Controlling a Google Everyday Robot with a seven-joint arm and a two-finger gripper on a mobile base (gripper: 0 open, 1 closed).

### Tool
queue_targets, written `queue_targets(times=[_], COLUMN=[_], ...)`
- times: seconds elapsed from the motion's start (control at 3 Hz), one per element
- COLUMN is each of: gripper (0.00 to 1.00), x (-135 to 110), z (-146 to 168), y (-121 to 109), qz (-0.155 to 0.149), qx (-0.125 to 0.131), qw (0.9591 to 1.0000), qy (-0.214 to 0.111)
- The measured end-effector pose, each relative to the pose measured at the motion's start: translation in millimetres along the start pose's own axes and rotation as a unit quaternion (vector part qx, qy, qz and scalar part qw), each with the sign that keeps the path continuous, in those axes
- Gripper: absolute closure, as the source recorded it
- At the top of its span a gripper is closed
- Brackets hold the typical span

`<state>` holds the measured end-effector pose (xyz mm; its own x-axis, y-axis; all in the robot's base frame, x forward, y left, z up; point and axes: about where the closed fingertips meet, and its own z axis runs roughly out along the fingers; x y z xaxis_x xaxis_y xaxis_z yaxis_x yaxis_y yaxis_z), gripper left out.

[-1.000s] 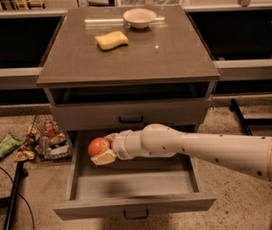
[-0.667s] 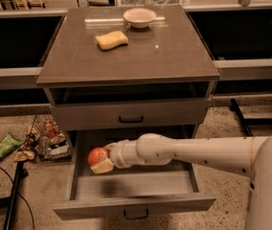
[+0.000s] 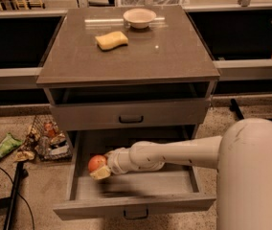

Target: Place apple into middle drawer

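The orange-red apple (image 3: pixel 96 163) is at the left side of the open middle drawer (image 3: pixel 135 206), just above its floor. My gripper (image 3: pixel 100 167) is opening at the apple, with the white arm reaching in from the right. The middle drawer is pulled out below the closed upper grey drawer front (image 3: pixel 130 114). The drawer's dark front handle (image 3: pixel 136 215) shows at the bottom.
The cabinet top (image 3: pixel 174 56) carries a yellow sponge (image 3: pixel 111 40) and a pale bowl (image 3: pixel 139 17). A wire basket of packets (image 3: pixel 47 139) and a green bag (image 3: pixel 5 145) lie on the floor to the left. A dark pole and cable (image 3: pixel 12 195) stand at lower left.
The gripper with the apple has moved down and a little left, lower into the open drawer. The arm now fills more of the right side.
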<state>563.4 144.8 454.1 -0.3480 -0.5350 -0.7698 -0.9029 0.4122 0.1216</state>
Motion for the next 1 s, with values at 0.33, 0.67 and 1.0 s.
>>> queue_targets(times=[0.33, 0.67, 1.0], gripper=[0.59, 0.36, 0.13], x=[14, 24, 33], z=[22, 36, 43], y=[-8, -16, -22], qz=[0.010, 0.020, 0.028], qx=[-0.006, -0.009, -0.010], qw=[0.9999, 0.9996, 0.9993], qy=[0.011, 0.019, 0.024])
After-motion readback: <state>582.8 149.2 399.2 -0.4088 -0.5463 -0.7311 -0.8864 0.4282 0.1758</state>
